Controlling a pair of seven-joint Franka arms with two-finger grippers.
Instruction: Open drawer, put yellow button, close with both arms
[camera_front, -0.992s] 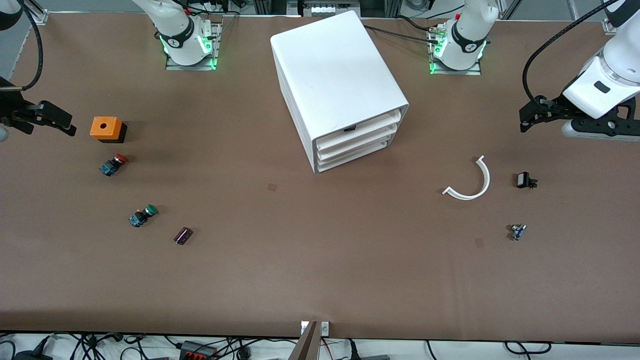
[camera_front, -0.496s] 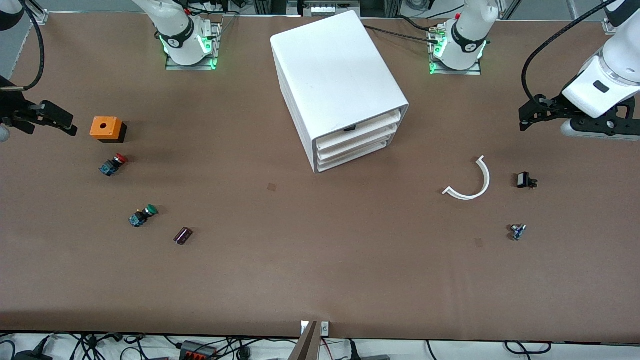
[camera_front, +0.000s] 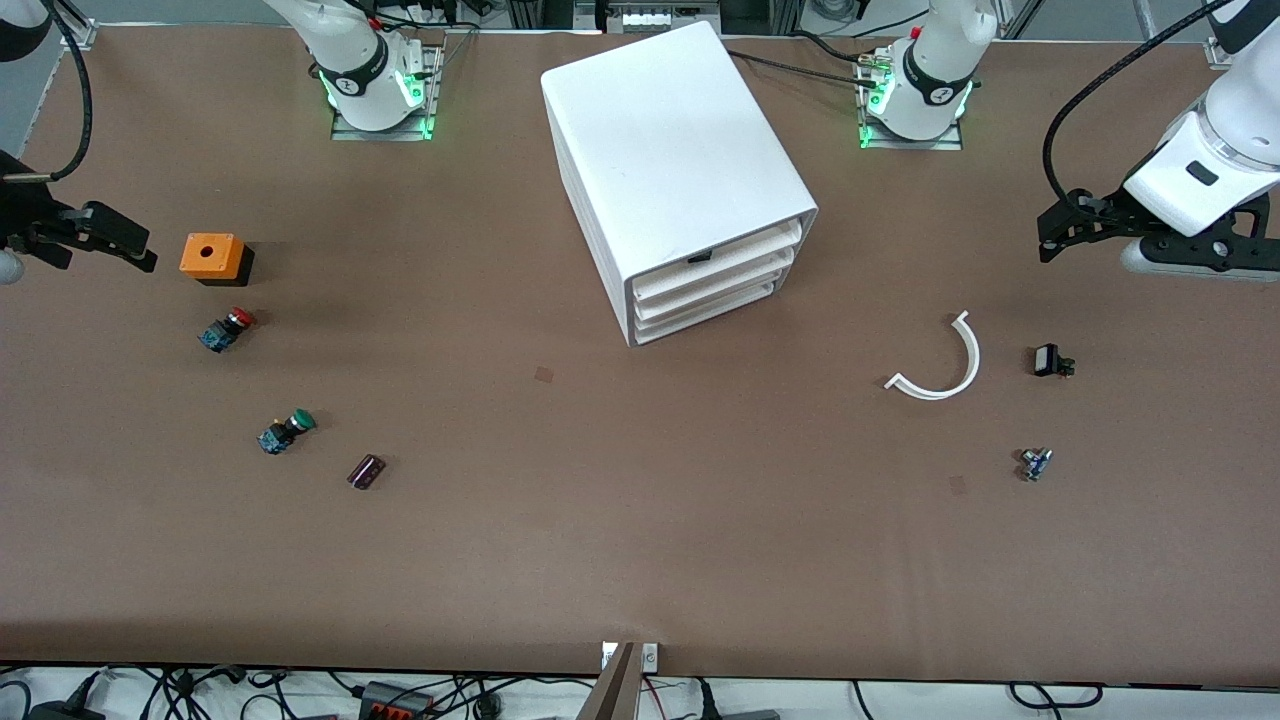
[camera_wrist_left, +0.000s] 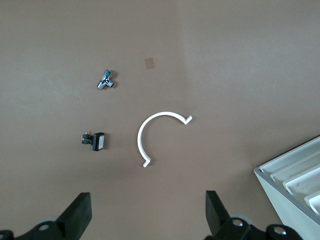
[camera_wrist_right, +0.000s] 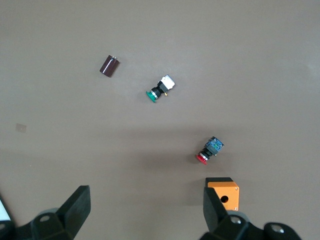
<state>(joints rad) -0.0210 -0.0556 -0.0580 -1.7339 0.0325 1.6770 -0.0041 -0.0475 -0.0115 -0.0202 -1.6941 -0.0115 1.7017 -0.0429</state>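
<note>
Step 1 pending: top white plastic drawer (camera_front: 716, 262) shut. Left gripper (camera_wrist_left: 145, 217) and right gripper (camera_wrist_right: 146, 212) empty, fingers spread; next, reach drawer lip.

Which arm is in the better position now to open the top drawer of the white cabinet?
Left, probably. The drawer faces the left arm's end of the table, where the open left gripper hovers. The right gripper, also open, is at the cabinet's closed side.
</note>
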